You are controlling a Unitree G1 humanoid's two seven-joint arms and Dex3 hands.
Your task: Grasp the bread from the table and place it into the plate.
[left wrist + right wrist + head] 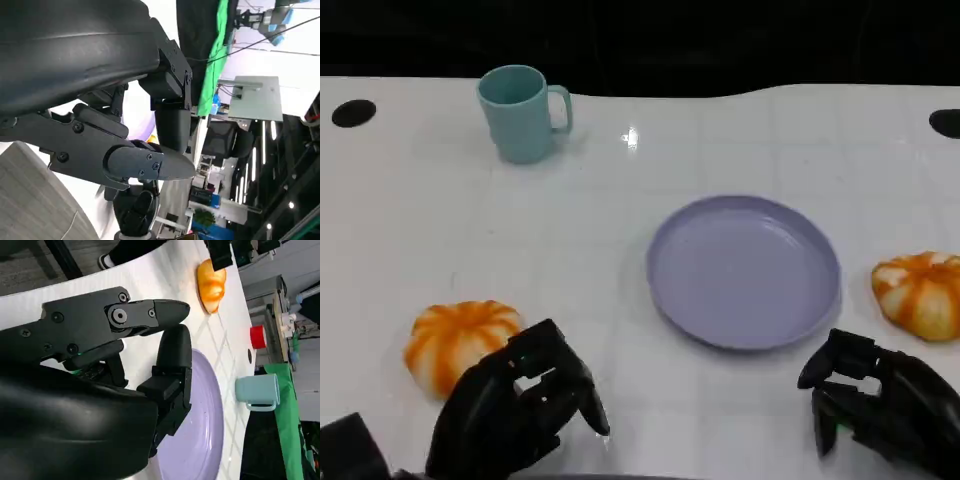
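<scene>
Two orange-and-white striped breads lie on the white table (620,160). One bread (460,342) is at the near left and the other bread (920,293) at the right edge. Between them sits the empty lavender plate (743,270). My left hand (517,408) hovers just in front of and to the right of the left bread, fingers closed and holding nothing. Also empty with closed fingers, my right hand (880,405) is in front of the plate's right rim. The right wrist view looks past my right hand (100,375) over the plate (200,430) to the left bread (212,282).
A teal mug (523,112) stands at the far left of the table, also seen as the mug (257,388) in the right wrist view. Dark round holes mark the table's back corners (353,113). A red object (257,336) stands beyond the table.
</scene>
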